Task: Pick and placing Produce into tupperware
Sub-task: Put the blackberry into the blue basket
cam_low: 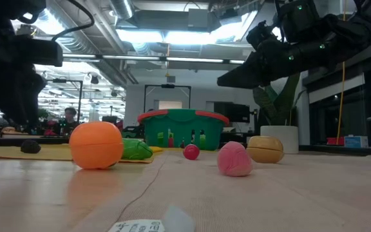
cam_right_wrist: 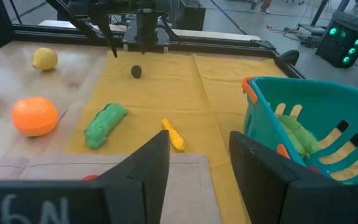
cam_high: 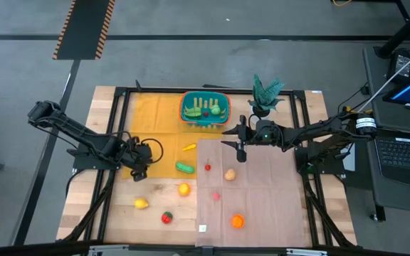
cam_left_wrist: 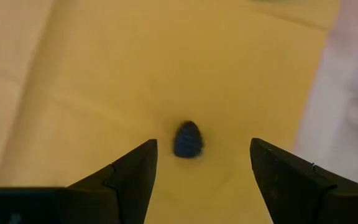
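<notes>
The teal tupperware point(cam_high: 205, 108), orange-rimmed, stands at the far middle with green pieces inside. Loose produce lies on the cloths: a yellow piece point(cam_high: 188, 147), a green cucumber point(cam_high: 184, 168), an orange point(cam_high: 184, 189), a lemon point(cam_high: 141, 203), a tan piece point(cam_high: 229, 173) and others. My left gripper point(cam_high: 137, 171) points down over the yellow cloth, open. Its fingers stand on either side of a small dark blue piece point(cam_left_wrist: 188, 139) without touching it. My right gripper point(cam_high: 242, 149) hangs open near the tupperware point(cam_right_wrist: 316, 124), with nothing between its fingers.
A potted green plant point(cam_high: 265, 92) stands right of the tupperware. A yellow cloth point(cam_high: 155, 135) covers the far left and a pinkish cloth point(cam_high: 262, 199) the right, with a white label point(cam_high: 202, 228) at its near edge. A black frame point(cam_high: 112, 142) borders the table.
</notes>
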`<state>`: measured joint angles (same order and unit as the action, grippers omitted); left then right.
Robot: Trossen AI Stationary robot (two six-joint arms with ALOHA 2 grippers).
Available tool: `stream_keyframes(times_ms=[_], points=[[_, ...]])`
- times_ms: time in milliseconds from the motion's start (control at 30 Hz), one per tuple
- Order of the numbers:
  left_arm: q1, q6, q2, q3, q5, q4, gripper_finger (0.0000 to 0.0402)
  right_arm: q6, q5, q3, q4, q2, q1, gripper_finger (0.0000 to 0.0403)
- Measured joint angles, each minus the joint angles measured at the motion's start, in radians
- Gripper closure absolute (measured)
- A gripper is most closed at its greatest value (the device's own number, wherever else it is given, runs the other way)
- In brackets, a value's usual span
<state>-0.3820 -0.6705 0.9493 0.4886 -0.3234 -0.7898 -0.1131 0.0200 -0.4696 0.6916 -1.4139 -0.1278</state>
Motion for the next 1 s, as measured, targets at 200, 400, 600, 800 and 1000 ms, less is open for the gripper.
stream_keyframes(times_ms=[200,400,600,800,1000], points=[[0.000,-0.005,0.000,0.000,-0.027,0.000,0.0154,0.000,0.000,0.000,-0.001,0.000,0.000,0.0234],[0.000,-0.008,0.008,-0.055,-0.015,0.073,0.0154,0.000,0.000,0.000,-0.003,0.000,0.000,0.0234],[0.000,-0.008,0.020,-0.096,-0.004,0.144,0.0154,0.000,0.000,0.000,-0.006,0.000,0.000,0.0234],[0.000,-0.029,0.020,-0.128,-0.003,0.159,0.0154,0.003,0.000,0.000,-0.006,0.000,0.000,0.0234],[0.000,-0.035,0.020,-0.163,-0.004,0.230,0.0154,0.003,0.000,0.000,-0.006,0.000,0.000,0.0234]])
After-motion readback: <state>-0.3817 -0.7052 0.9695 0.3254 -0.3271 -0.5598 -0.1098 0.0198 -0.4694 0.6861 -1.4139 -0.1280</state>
